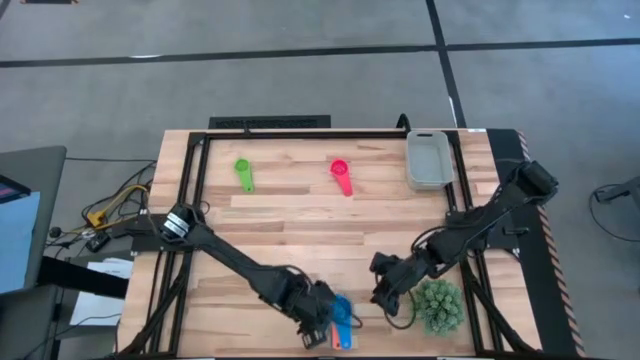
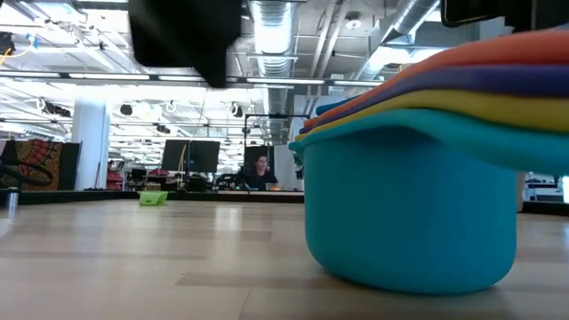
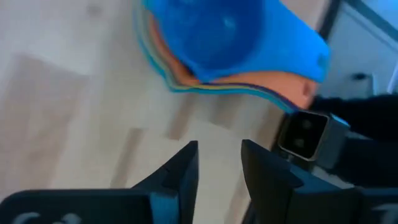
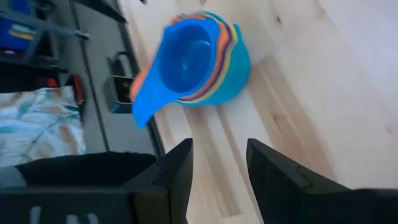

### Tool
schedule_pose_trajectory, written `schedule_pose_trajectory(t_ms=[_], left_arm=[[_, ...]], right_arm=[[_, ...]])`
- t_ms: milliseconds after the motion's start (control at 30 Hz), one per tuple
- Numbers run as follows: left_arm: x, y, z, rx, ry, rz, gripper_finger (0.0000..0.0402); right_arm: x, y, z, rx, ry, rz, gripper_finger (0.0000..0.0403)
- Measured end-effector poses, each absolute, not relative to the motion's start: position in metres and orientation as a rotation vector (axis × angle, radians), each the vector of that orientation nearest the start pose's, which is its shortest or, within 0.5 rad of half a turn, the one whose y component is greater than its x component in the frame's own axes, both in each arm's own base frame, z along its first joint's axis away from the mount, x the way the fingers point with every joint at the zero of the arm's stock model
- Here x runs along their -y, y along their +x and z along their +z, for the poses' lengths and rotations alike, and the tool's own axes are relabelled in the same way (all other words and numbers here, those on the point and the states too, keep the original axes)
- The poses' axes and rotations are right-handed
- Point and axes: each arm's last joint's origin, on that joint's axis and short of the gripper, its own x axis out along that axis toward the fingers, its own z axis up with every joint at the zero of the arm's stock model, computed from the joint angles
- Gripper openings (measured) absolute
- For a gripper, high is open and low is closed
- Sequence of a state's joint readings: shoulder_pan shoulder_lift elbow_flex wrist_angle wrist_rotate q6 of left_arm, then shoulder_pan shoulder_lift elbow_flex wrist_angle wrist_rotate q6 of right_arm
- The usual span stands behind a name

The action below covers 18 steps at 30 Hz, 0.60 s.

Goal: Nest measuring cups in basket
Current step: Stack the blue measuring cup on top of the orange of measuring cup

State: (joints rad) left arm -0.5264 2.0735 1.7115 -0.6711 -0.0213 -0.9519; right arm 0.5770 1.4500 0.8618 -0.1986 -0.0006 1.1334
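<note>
A nested stack of measuring cups (image 1: 342,320) stands upright on its light blue bottom cup (image 2: 409,213) at the table's near edge. A blue cup is on top (image 4: 186,59), with yellow, orange and navy rims between. A green cup (image 1: 244,172) and a pink-red cup (image 1: 342,176) lie apart at the far side. The pale grey basket (image 1: 428,158) stands at the far right and holds no cup. My left gripper (image 1: 314,314) is open and empty just left of the stack (image 3: 224,43). My right gripper (image 1: 385,292) is open and empty to the stack's right.
A spiky green plant (image 1: 438,305) stands at the near right, close beside my right gripper. A small grey camera box (image 3: 303,133) sits at the table's near edge by the stack. Bare wood lies across the table's middle (image 1: 320,225).
</note>
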Motion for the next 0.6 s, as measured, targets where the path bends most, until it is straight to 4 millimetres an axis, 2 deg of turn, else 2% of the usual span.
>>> schedule_pose_trajectory(t_ms=[133, 333, 600], left_arm=[[0.233, 0.386, 0.208, -1.146, -0.518, 0.013, 0.0109], [0.242, 0.398, 0.203, -1.037, -0.48, -0.077, 0.0109], [0.241, 0.407, 0.189, -1.027, -0.454, -0.091, 0.0109]], right_arm=[[-0.17, 0.261, 0.203, -1.002, 0.854, 0.001, 0.0167], [-0.194, 0.282, 0.2, -1.033, 0.937, -0.008, 0.016], [-0.222, 0.299, 0.183, -1.137, 0.928, 0.004, 0.0156]])
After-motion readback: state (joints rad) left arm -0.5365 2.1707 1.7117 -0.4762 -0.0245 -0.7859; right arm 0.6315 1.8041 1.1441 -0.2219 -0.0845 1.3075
